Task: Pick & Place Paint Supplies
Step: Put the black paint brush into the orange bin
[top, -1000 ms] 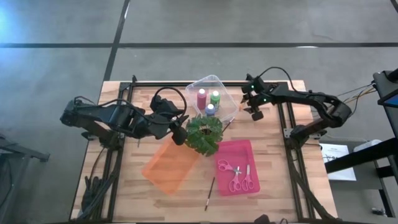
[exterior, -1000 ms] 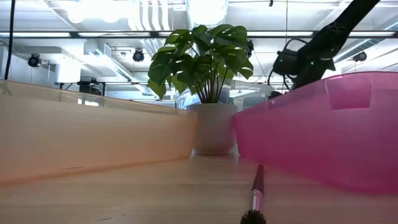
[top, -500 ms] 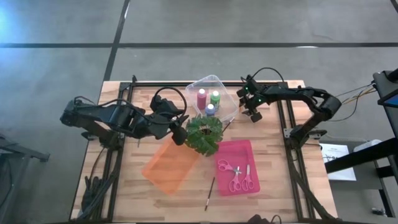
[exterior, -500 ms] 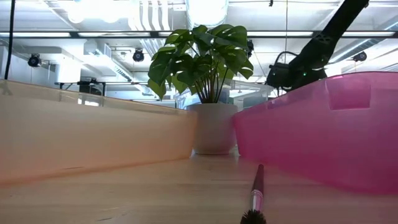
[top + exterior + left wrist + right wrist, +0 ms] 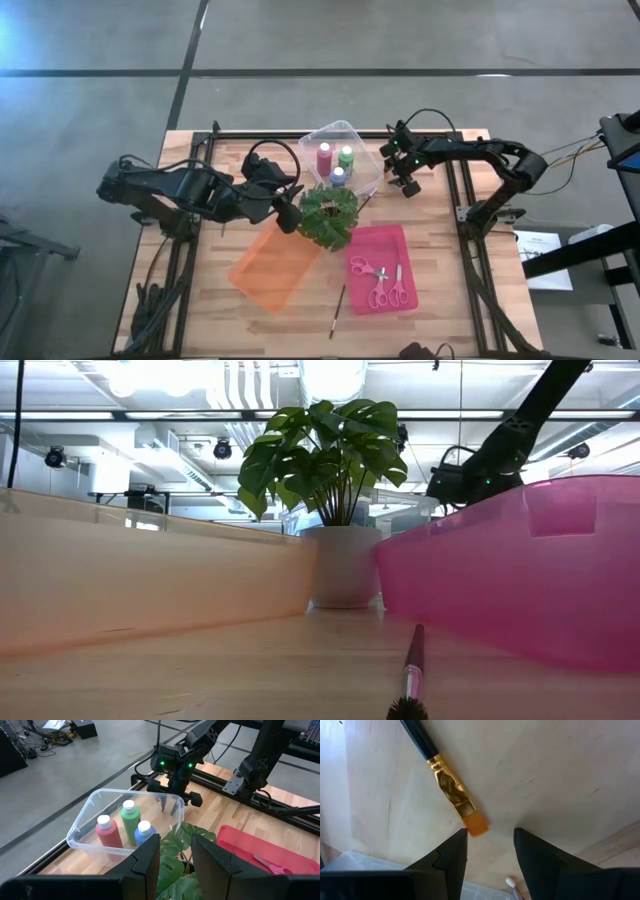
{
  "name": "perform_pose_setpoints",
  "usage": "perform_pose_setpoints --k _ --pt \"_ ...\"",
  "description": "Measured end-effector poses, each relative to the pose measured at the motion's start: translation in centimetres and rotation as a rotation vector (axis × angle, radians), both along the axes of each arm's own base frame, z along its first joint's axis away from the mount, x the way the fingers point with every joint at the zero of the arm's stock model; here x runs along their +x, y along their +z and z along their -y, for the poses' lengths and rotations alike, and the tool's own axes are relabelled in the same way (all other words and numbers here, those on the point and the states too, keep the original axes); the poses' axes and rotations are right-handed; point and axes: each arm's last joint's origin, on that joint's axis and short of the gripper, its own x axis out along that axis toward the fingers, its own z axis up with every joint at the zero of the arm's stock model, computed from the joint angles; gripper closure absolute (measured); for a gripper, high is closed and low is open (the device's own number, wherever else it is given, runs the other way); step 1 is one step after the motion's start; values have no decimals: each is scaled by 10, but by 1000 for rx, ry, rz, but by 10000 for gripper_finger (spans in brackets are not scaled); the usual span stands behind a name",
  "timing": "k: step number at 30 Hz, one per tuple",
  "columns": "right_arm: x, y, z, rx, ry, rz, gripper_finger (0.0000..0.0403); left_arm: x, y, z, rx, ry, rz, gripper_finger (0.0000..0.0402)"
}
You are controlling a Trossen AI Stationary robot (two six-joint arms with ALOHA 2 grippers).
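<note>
A: Right gripper (image 5: pixel 489 851)?
B: Fingers parted, empty, poised over orange-tipped paintbrush (image 5: pixel 451 790) lying on table (image 5: pixel 440 215), beside clear tray (image 5: pixel 366 163) near far edge.
A: Left gripper (image 5: pixel 176 855)?
B: Fingers apart, empty, beside plant (image 5: pixel 328 214), mid-table.
A: Remaining stock?
B: Three paint bottles (image 5: pixel 337 160) upright in clear tray; scissors (image 5: pixel 379 282) in pink tray (image 5: pixel 400 238); second paintbrush (image 5: pixel 338 310) near front edge, third between clear tray and plant.

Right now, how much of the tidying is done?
Done: three small paint bottles stand in the clear plastic tub; pink-handled scissors lie in the pink tray. In hand: the open right gripper hovers over an orange-tipped paintbrush. Left: that brush and two other dark-handled paintbrushes.
</note>
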Motion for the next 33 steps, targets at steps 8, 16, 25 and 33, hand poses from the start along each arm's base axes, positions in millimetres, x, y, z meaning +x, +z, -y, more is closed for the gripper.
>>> perform_pose_setpoints --k 8,16,25,33 --pt "-4 -1 4 15 -42 7 241 0 0 0 -17 11 12 283" --pt "-1 1 8 40 -145 9 241 0 0 0 -20 13 14 283" --pt "1 6 16 -5 -170 6 241 0 0 0 -26 16 21 283" --pt "1 -1 17 17 -156 -13 241 0 0 0 -26 17 21 283"
